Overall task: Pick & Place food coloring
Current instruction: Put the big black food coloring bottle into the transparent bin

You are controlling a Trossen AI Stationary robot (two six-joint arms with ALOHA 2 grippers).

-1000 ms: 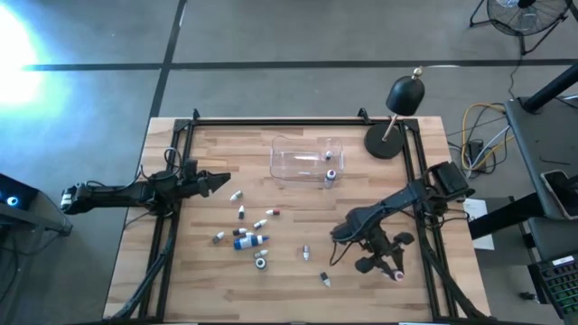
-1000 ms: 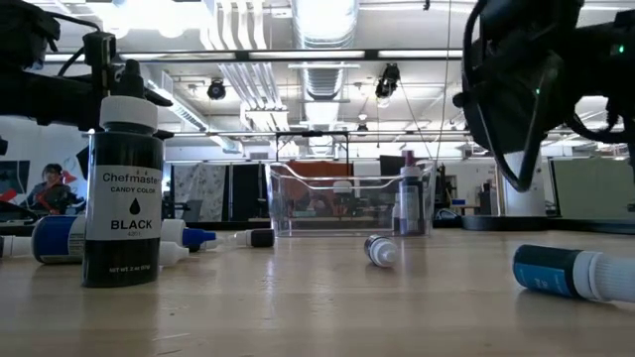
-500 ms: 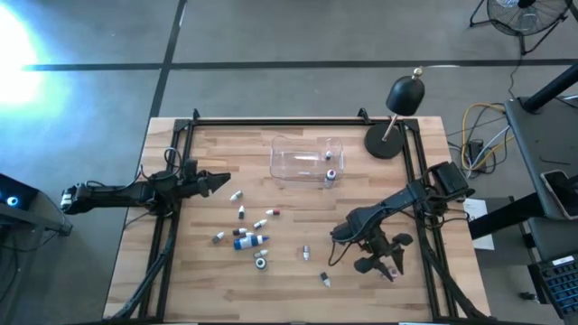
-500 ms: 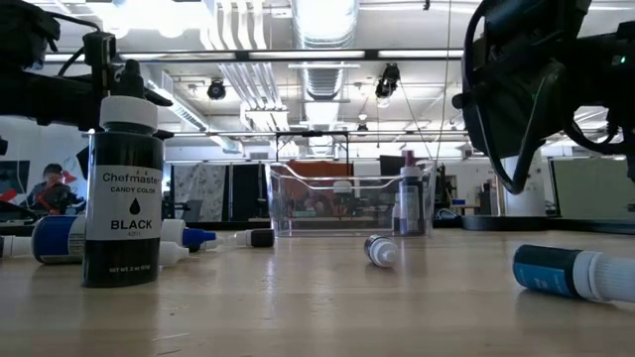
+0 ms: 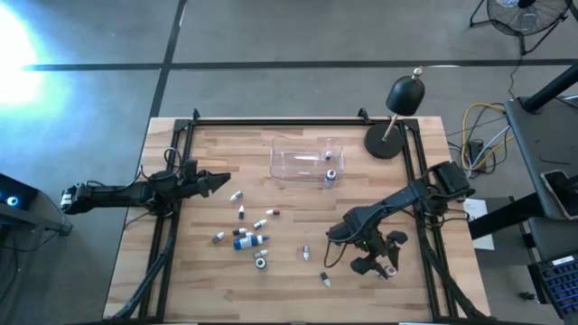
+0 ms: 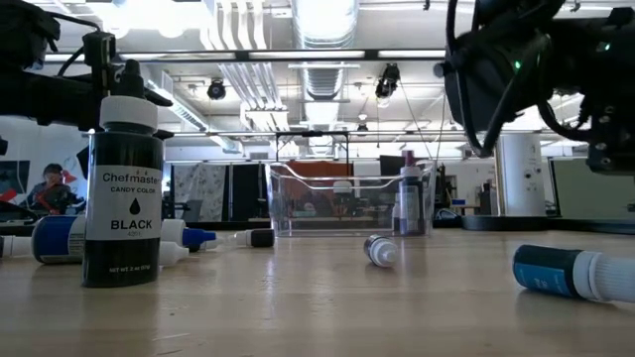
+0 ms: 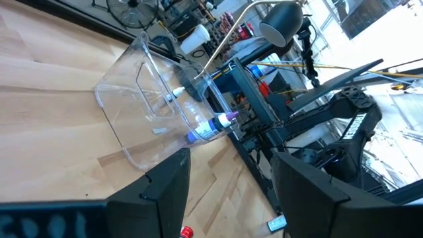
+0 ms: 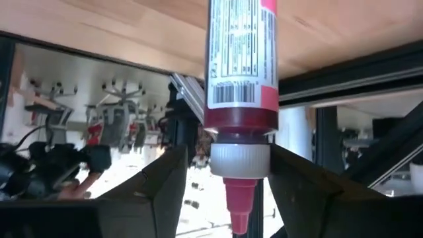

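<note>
Several tiny food coloring bottles point(image 5: 248, 239) lie scattered on the wooden table left of centre, and one black bottle point(image 6: 123, 193) stands upright. A clear plastic tub point(image 5: 307, 161) sits toward the far edge with two bottles inside. My right gripper point(image 5: 379, 262) hangs over the table's near right part, open around a red-labelled bottle point(image 8: 239, 79). My left gripper point(image 5: 221, 182) waits open over the table's left side, its fingers pointing at the tub point(image 7: 152, 112). My right gripper has the red-labelled bottle between its two open fingers point(image 8: 168, 178), at the white collar point(image 8: 239, 158). The pink nozzle point(image 8: 238, 198) sticks out back toward the wrist. The bottle stands on the table.
A black desk lamp point(image 5: 397, 117) stands at the far right corner. Dark frame rails point(image 5: 172, 226) run along the table's left and right edges. A blue bottle point(image 6: 575, 273) and a small one point(image 6: 380, 250) lie near the front, below my right arm.
My right gripper, having released the bottle, has moved a little toward the table's left and far edges and has turned somewhat. The left arm and the loose bottles have stayed put.
</note>
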